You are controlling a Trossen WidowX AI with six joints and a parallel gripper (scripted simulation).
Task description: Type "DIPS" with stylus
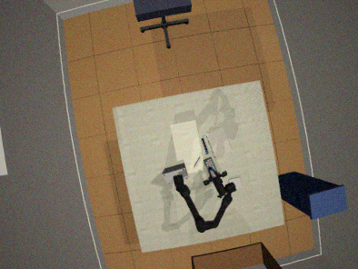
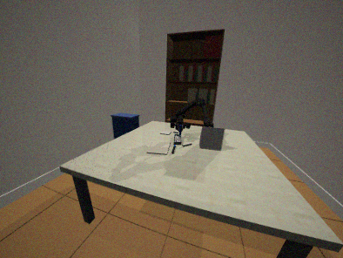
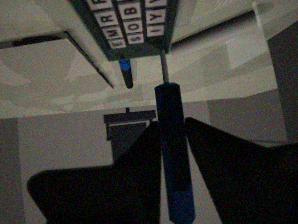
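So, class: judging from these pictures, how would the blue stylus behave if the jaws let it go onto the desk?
The stylus looks round and smooth, so it would probably roll. Its straight line while held in the jaws suggests it is stiff. The thin grey tip may slip off a key on the keyboard if pressed at a slant.
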